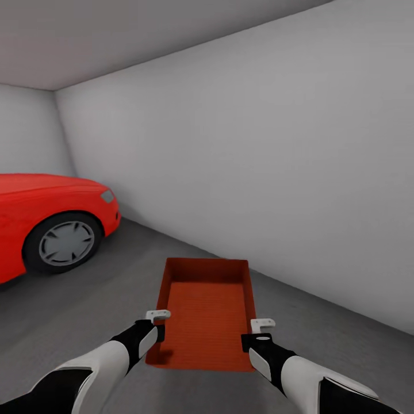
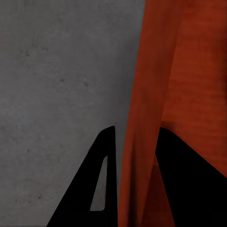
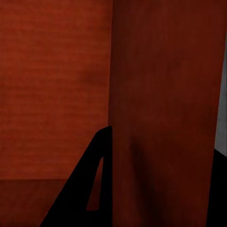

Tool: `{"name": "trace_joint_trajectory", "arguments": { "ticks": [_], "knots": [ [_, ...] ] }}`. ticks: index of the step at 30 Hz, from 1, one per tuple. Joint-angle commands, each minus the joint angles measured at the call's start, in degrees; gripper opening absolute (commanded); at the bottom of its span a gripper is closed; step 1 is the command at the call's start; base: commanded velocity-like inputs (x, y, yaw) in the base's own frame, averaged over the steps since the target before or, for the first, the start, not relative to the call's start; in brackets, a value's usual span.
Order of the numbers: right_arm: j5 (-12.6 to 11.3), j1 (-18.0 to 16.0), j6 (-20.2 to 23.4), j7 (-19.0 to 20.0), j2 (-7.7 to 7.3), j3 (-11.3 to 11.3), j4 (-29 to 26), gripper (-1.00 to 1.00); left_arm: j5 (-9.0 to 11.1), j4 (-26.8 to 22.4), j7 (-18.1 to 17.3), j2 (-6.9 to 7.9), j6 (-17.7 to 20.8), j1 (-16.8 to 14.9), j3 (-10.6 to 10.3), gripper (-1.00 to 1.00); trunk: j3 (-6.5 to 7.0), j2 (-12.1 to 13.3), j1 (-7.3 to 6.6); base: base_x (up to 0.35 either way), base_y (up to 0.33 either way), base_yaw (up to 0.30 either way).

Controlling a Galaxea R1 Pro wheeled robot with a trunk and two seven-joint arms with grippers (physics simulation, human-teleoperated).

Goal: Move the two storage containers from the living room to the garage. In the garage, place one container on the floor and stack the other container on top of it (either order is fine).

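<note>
Orange-red plastic is sitting front and centre: one storage container (image 1: 208, 313) is being held between both arms, out over the dark concrete floor (image 1: 86, 310) of the garage. The left gripper (image 1: 156, 323) is pinching the bin's left wall near the near corner — in the left wrist view its fingers (image 2: 92, 189) are straddling that wall, one outside and one inside. The right gripper (image 1: 260, 332) is doing the same on the right wall, w/ a finger (image 3: 90, 184) showing inside the bin against the ribbed bottom. A red car (image 1: 52, 221) is parked far left and a grey-white wall (image 1: 276, 172) is running along the right. Whether the bin is already touching the concrete can't be told. By my reading, the step in hand is setting this container down as the base of the stack; next move is calling for turning right with it still held level in both grippers — well clear of the car.
</note>
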Motion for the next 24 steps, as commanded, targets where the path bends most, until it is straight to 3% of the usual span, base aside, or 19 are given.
{"name": "trace_joint_trajectory", "arguments": {
  "ticks": [1, 24],
  "knots": [
    [1.3, -0.1, -0.5, -0.6, -0.05, -0.4, 1.5, -1.0, -0.3, 0.1, 0.9, 0.08, 0.5, 0.0, 0.8, -1.0, -0.08, -0.1, 0.05, 0.323, 0.0, -0.288],
    [1.3, -0.1, -0.5, -0.6, -0.05, -0.4, 1.5, -1.0, -0.3, 0.0, 0.9, 0.08, 0.5, 0.0, 0.8, -1.0, -0.08, -0.1, 0.05, 0.323, 0.0, -0.288]
  ]
}}
